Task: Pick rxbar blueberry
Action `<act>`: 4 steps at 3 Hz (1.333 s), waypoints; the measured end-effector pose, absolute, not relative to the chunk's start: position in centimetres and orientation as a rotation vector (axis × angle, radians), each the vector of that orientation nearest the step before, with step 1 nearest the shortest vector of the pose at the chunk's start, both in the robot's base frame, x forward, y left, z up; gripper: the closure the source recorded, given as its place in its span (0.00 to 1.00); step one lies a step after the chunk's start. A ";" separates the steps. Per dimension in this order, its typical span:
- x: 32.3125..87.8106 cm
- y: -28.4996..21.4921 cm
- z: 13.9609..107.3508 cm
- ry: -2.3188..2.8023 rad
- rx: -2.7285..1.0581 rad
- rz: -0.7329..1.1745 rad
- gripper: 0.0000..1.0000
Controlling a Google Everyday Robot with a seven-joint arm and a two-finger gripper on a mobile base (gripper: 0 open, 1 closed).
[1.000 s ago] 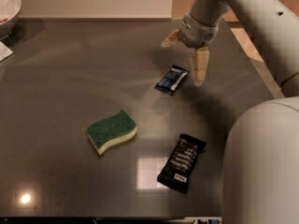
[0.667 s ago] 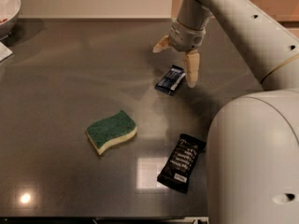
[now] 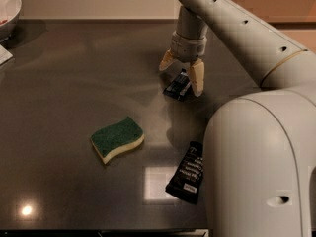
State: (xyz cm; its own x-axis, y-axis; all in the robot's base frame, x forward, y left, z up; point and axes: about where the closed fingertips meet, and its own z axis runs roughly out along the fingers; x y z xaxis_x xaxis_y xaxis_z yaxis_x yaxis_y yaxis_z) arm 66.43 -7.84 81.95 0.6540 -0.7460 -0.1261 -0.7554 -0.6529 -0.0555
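Camera view: the gripper hangs over the far middle of a dark, smooth table whose surface shows a dull sheen and a few bright reflections. Its two fingers are tan, tapered and matte, and they are spread apart, pointing downward from a pale grey cylindrical wrist. The rxbar blueberry lies flat on the table just beneath them, a small dark-blue rectangular wrapper with a light patch on its face, turned at a slant. One finger stands just beside the bar's right end, the other is up and to the left of it; whether either tip touches the wrapper cannot be told.

The arm is a smooth off-white tube with small round holes along it, running from the wrist up and off to the right. A large rounded white shell of the robot fills the lower right corner.

Nearer the front, a sponge with a wavy outline lies well apart from the bar, its rough green scouring layer on top of a pale yellow foam layer. To its right, partly against the white shell, lies a longer glossy black wrapper with white lettering. A pale curved bowl sits at the far left corner.
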 end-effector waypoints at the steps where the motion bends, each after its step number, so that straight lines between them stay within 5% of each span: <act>1: 66.2 -8.1 81.1 1.222 -2.832 0.124 0.31; 2: 66.2 -8.2 81.3 1.220 -2.836 0.123 0.50; 4: 66.2 -8.4 81.4 1.226 -2.836 0.122 0.51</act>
